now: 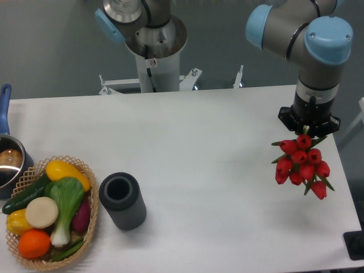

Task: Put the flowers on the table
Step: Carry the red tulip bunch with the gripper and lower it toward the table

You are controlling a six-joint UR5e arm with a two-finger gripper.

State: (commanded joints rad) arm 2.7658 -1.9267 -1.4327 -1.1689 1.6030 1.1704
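Note:
The flowers [302,165], a bunch of red tulip buds with green leaves, hang at the right side of the white table [205,148]. My gripper [309,132] is directly above them, shut on the bunch near its stems, with the buds pointing down toward me. The stems are hidden behind the buds and the gripper. Whether the buds touch the tabletop cannot be told from this view.
A wicker basket [91,211] of vegetables and fruit sits at the front left. A dark grey cylinder [121,200] lies beside it. A pot with a blue handle [5,159] is at the left edge. The table's right edge is close to the flowers.

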